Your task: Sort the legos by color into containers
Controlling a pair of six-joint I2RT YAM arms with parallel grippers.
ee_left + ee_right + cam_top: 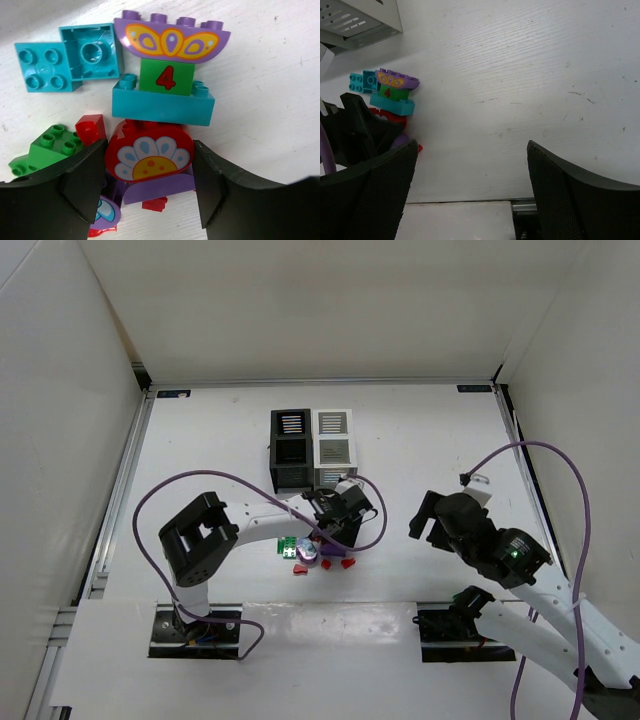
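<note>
- Left gripper (150,146) closed on the red brick (149,161) in the pile (318,556) near the bins (332,452); grip unclear.
- Right gripper (471,147) gaped wide, empty.
- Brick looked light, stiff, slick: pinch its flat sides.

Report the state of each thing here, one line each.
left hand, closed on red flower brick
right hand, open, empty
hollow teal brick, upside down
green brick, studs up
black bin, upright
white bin, upright
</note>
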